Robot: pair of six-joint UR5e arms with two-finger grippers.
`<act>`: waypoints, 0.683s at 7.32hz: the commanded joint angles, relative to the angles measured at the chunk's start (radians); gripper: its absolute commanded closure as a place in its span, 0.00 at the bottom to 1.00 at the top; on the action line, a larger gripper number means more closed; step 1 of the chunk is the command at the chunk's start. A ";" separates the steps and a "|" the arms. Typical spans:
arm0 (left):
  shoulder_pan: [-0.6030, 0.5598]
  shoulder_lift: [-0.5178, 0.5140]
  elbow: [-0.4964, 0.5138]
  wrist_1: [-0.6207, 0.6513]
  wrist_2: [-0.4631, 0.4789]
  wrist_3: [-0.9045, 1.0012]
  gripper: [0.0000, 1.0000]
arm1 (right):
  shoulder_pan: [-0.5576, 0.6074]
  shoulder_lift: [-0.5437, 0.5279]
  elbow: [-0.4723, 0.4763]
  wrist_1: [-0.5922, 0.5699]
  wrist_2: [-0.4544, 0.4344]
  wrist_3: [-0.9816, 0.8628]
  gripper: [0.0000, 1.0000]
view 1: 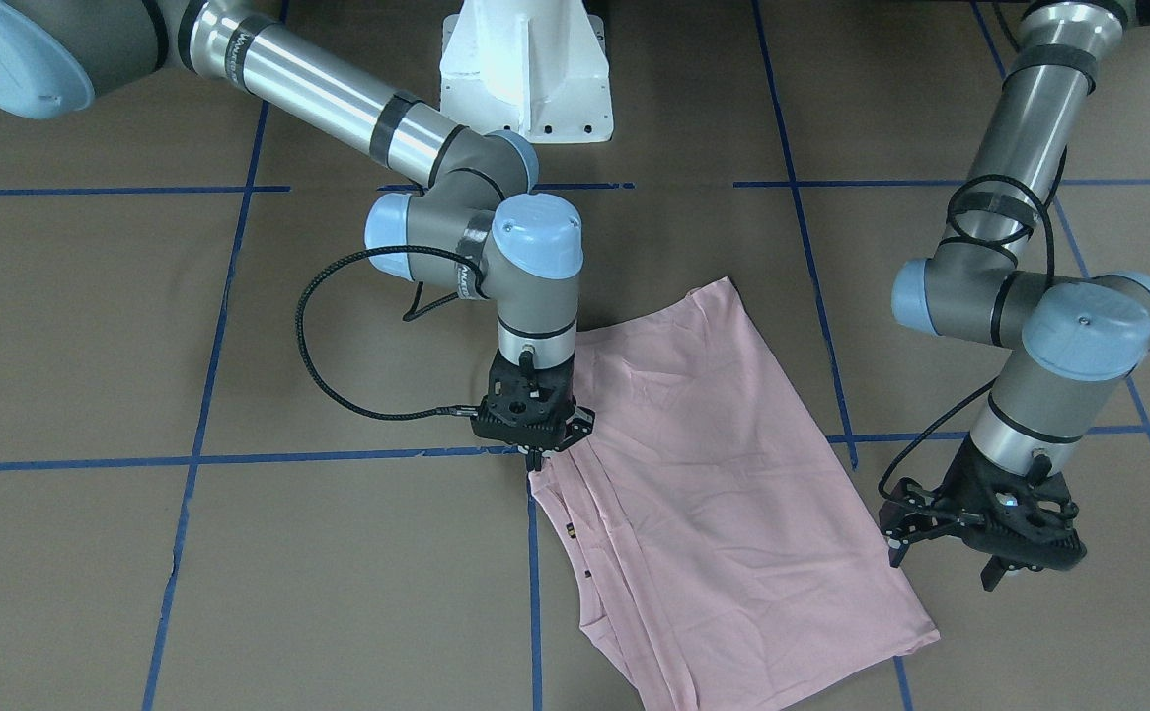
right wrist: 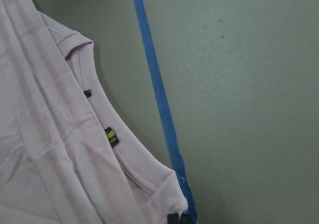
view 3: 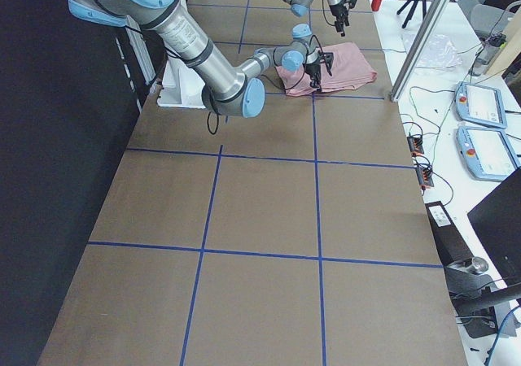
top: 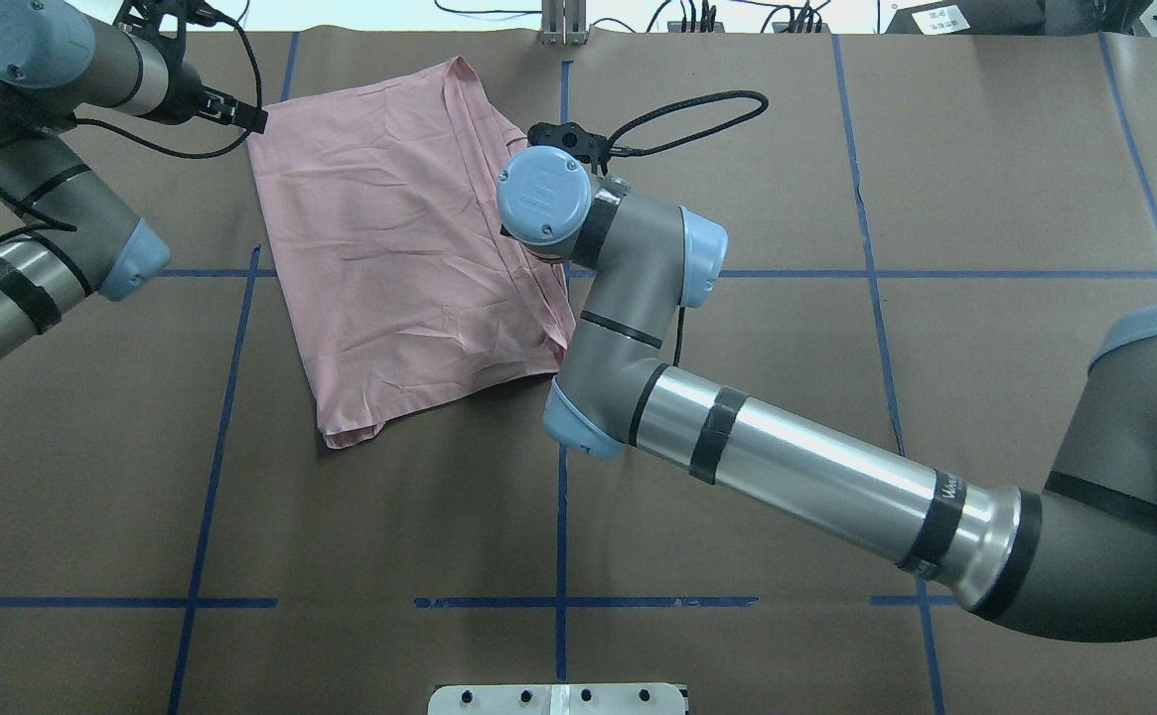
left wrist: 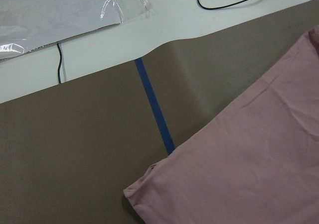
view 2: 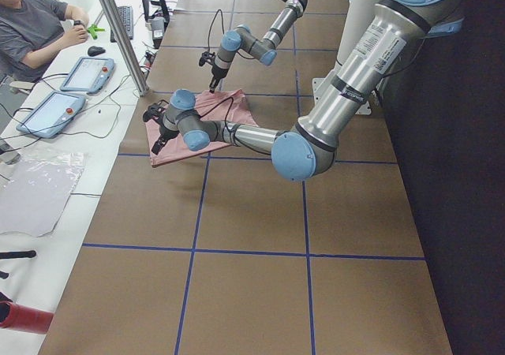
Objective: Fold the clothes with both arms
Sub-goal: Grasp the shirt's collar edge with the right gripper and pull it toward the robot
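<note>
A pale pink T-shirt (view 1: 723,484) lies folded, plain side up, on the brown worktop (view 1: 91,346), skewed against the grid of blue tape lines (view 1: 239,460). It sits on the side far from the robot's white pedestal (view 1: 525,69). In the overhead view one corner almost reaches the worktop's far edge.

Stacked hems and two small dark tags (right wrist: 111,136) show along the shirt's folded edge on the robot's right. The right hand (view 1: 534,456) points down at that edge's corner, beside a tape line. Its fingertips are drawn narrow and pinch the corner, as far as the wrist view shows.

The left hand (view 1: 942,561) hangs over bare worktop just beside the opposite edge, clear of the cloth, its fingers spread wide and holding nothing.

Open brown surface runs toward the robot and across the worktop's whole right-hand half. Beyond the far edge, the left wrist view shows a pale bench with a clear plastic bag (left wrist: 55,10) and a black cable (left wrist: 239,2).

The front view cuts off the shirt's lowest corner. In the overhead view the right arm's wrist covers most of its hand and part of the shirt's edge. A seated person (view 2: 31,24) appears at the side bench in the left view.
</note>
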 commanded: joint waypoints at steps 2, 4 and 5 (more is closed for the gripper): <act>0.002 0.000 0.000 -0.006 0.000 0.000 0.00 | -0.093 -0.350 0.451 -0.038 -0.086 0.002 1.00; 0.008 0.000 -0.013 -0.005 -0.001 -0.002 0.00 | -0.171 -0.515 0.619 -0.038 -0.161 0.002 1.00; 0.013 0.000 -0.016 -0.006 0.000 -0.003 0.00 | -0.180 -0.551 0.634 -0.036 -0.173 0.002 1.00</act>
